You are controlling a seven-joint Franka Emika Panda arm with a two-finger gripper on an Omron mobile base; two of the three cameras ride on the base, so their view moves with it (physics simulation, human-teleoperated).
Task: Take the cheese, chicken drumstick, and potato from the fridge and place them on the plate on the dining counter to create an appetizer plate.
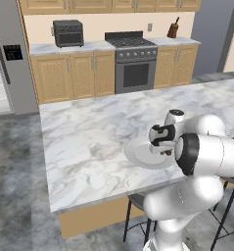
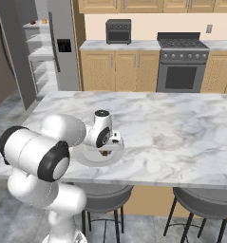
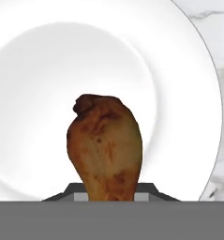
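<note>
One of three foods in hand | my gripper [image 3: 112, 190] is clamped on the chicken drumstick [image 3: 105, 147], just above the plate [image 3: 43, 70] on the near side of the dining counter [image 1: 89, 142] | plate bare; cheese and potato to fetch, I judge.

Bright, even rendered light — soft blur throughout; faint shadow rings the plate [image 3: 188, 70], whose white surface is nearly washed out.

Plate on the dining counter, drumstick over it

The plate [image 1: 138, 156] lies on the dining counter [image 1: 89, 142] near its front edge; the chicken drumstick [image 3: 105, 147] hangs over the plate's middle.
</note>
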